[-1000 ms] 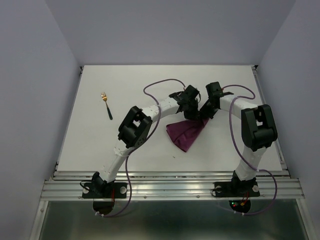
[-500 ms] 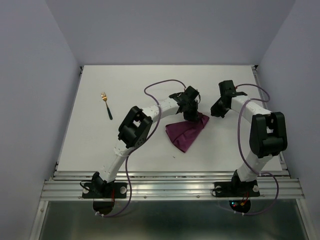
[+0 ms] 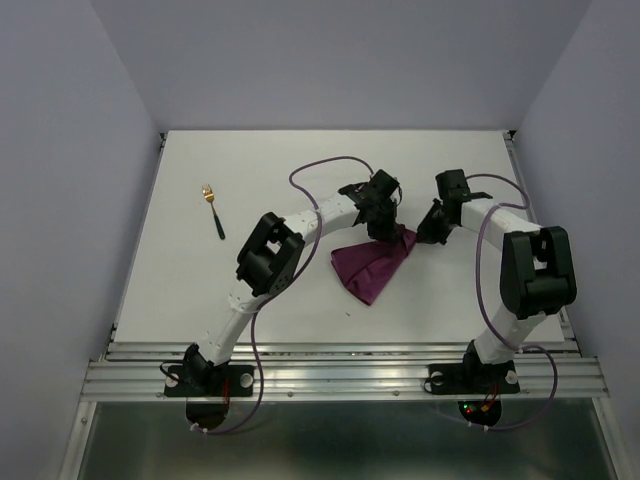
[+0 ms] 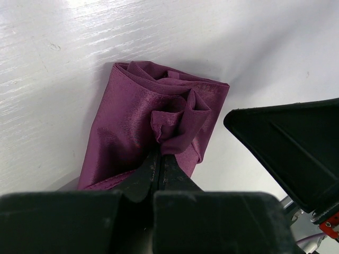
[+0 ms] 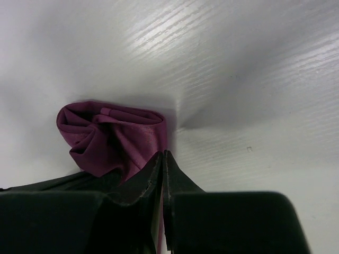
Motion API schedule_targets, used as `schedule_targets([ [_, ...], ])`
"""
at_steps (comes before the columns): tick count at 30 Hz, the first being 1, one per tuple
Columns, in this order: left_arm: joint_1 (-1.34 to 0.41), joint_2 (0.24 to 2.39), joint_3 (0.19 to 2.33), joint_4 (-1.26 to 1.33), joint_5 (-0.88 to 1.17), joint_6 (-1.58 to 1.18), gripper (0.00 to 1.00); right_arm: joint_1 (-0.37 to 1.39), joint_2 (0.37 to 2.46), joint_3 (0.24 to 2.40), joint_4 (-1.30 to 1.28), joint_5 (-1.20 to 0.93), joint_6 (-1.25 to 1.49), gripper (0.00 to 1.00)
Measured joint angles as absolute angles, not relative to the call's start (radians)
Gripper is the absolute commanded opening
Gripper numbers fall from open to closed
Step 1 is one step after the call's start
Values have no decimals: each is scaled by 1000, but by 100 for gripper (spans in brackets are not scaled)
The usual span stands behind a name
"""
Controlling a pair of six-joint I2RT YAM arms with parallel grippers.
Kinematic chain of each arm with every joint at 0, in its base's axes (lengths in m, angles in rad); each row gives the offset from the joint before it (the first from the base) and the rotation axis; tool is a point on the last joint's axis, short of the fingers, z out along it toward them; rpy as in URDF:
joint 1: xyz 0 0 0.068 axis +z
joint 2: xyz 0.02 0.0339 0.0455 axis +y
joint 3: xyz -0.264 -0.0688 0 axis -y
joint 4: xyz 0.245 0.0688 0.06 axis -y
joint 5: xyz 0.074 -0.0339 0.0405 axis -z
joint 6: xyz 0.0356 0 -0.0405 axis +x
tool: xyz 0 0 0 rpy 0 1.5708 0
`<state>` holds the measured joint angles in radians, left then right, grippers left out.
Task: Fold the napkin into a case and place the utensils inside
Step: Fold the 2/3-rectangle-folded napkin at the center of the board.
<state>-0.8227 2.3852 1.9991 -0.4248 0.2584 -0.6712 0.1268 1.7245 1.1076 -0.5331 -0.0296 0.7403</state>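
The plum-purple napkin [image 3: 370, 265] lies bunched in a loose folded heap at mid-table. My left gripper [image 3: 381, 233] is shut on a raised fold at its far end, seen in the left wrist view [image 4: 159, 153] with the napkin [image 4: 132, 121] hanging below. My right gripper [image 3: 430, 226] is shut, its tips [image 5: 162, 152] just beside the napkin's right edge [image 5: 116, 132]; I see no cloth pinched in them. The fork [image 3: 211, 207], black handle and gold head, lies far left. The knife is out of view.
The white table [image 3: 480, 300] has raised rails at the left and right edges and a metal rail at the near edge. The right gripper's black body [image 4: 288, 145] sits close beside the left gripper.
My right gripper pulled away to the right from the napkin's far corner, then came back a little leftward. The left gripper stays shut on the napkin.
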Motion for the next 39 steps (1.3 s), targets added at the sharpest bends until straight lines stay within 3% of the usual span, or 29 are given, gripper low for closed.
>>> schedule_targets([
  [39,-823,2450,2112,-487,296,-718,0,159,1816,1129,-467,-39,850,7],
])
